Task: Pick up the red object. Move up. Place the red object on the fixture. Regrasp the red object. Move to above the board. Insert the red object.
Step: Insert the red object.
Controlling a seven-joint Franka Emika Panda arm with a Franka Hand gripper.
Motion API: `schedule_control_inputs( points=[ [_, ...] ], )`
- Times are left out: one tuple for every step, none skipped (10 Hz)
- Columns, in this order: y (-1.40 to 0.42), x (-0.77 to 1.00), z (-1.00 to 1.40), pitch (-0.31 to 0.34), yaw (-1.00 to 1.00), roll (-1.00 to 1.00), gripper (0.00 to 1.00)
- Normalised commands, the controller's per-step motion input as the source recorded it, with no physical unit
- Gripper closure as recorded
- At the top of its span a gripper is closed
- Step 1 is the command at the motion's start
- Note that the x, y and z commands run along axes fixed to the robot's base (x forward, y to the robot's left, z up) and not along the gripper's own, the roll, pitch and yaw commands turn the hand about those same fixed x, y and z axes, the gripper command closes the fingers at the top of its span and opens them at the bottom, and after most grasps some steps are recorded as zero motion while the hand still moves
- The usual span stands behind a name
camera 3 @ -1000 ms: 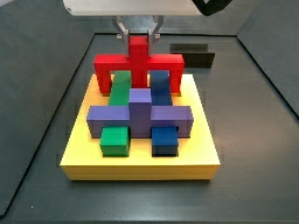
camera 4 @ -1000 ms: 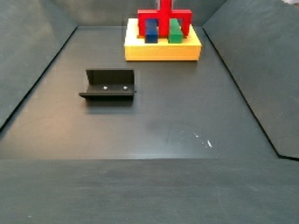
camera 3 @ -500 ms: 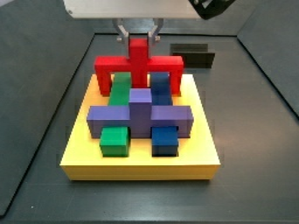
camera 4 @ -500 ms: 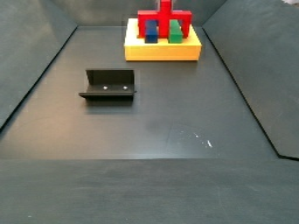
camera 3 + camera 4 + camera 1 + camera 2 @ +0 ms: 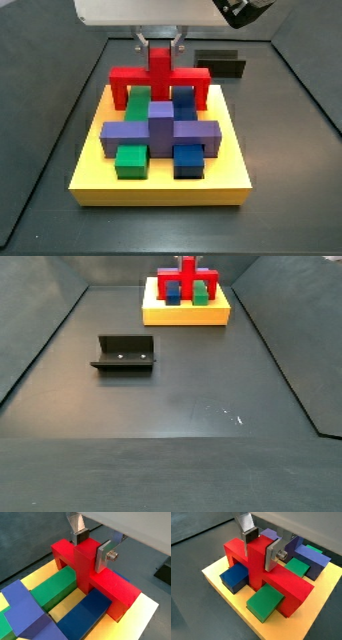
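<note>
The red object [image 5: 160, 74] is an arch-shaped crossbar with an upright stem, and it stands at the far end of the yellow board [image 5: 160, 186]. Its legs straddle a green block [image 5: 57, 589] and a blue block [image 5: 90, 612] and reach down to the board's top. My gripper [image 5: 92, 546] is shut on the stem, one silver finger [image 5: 105, 554] pressed flat on each side. In both wrist views the pads touch the red object [image 5: 261, 572]. The fixture [image 5: 124, 353] stands bare on the floor, a short way from the board [image 5: 187, 316].
A purple cross-shaped block [image 5: 160, 130] sits mid-board, with the ends of the green and blue blocks showing in front. Dark walls enclose the grey floor [image 5: 174, 426]. In a side view the fixture [image 5: 221, 64] lies just behind the board.
My gripper has come down slightly with the red object, so its legs sit lower over the board. Nothing else has moved.
</note>
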Motion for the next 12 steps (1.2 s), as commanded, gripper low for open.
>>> schedule_control_inputs(
  points=[
    [-0.01,0.08,0.0,0.03,0.0,0.0,1.0],
    [-0.07,0.02,0.0,0.0,0.11,0.0,1.0],
    [-0.04,0.01,-0.02,0.0,0.11,0.0,1.0],
    [0.08,0.0,-0.21,0.0,0.0,0.0,1.0],
    [0.15,-0.17,-0.47,-0.134,0.0,0.0,1.0],
    [0.14,-0.15,-0.55,-0.157,0.0,-0.05,1.0],
    [0.0,0.2,-0.26,0.034,-0.18,0.0,1.0],
    [0.0,0.09,-0.35,0.0,-0.16,0.0,1.0],
    [0.0,0.0,-0.5,-0.059,-0.09,0.0,1.0],
    [0.0,0.0,-0.43,-0.064,-0.05,0.0,1.0],
    [-0.01,-0.02,-0.03,0.0,0.0,0.0,1.0],
    [0.0,0.0,0.0,0.0,0.0,0.0,1.0]
  ],
)
